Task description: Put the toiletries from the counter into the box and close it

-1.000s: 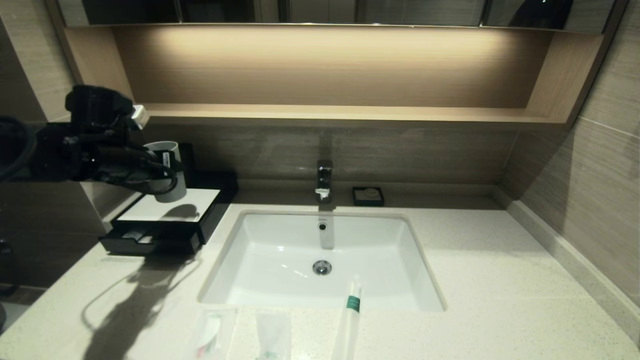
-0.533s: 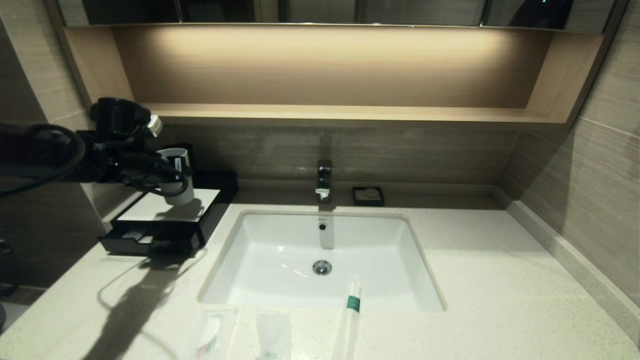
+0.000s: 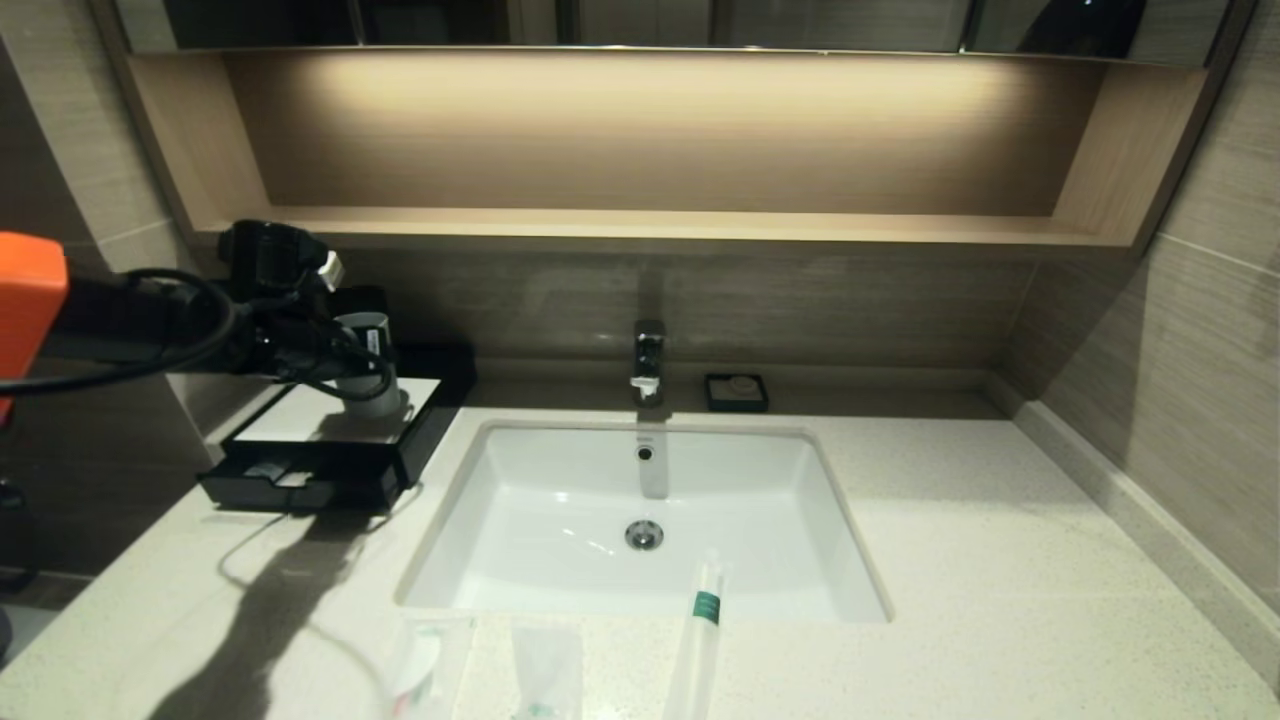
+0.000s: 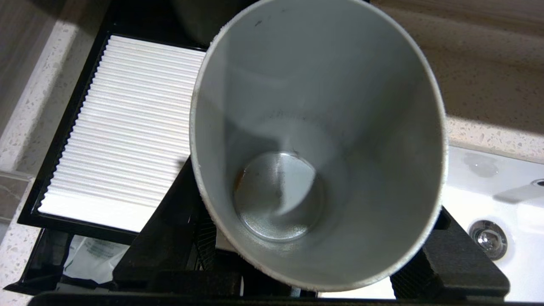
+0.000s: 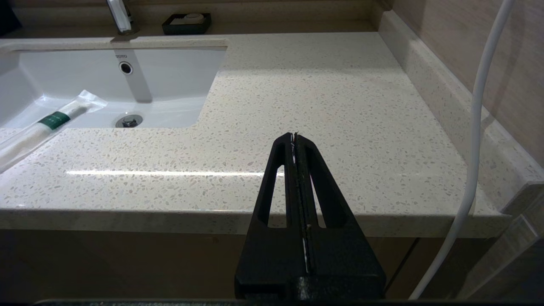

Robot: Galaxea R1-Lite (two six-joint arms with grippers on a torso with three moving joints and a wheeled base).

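My left gripper (image 3: pixel 368 372) is shut on a pale grey plastic cup (image 3: pixel 372 388) and holds it upright, low over the back right of the white top panel of the black box (image 3: pixel 330 445). The left wrist view looks down into the cup (image 4: pixel 297 127), with the panel (image 4: pixel 127 127) beside it. The box's drawer (image 3: pixel 265 485) is slid open, with a wrapped item (image 4: pixel 91 259) inside. On the counter (image 3: pixel 1000 560), at the front, lie a slim white stick pack with a green band (image 3: pixel 700 620) and two sachets (image 3: pixel 425 665) (image 3: pixel 545 670). My right gripper (image 5: pixel 294 136) is shut and empty, off the counter's front edge.
A white sink basin (image 3: pixel 560 500) fills the counter's middle, with a chrome faucet (image 3: pixel 648 360) behind it. A small black soap dish (image 3: pixel 737 392) sits at the back. A tan wooden shelf (image 3: pixel 700 228) runs above. A white cable (image 5: pixel 476 127) hangs by the right arm.
My left arm has moved right and down with the cup, from above the box's left side to low over the back right of its white panel.
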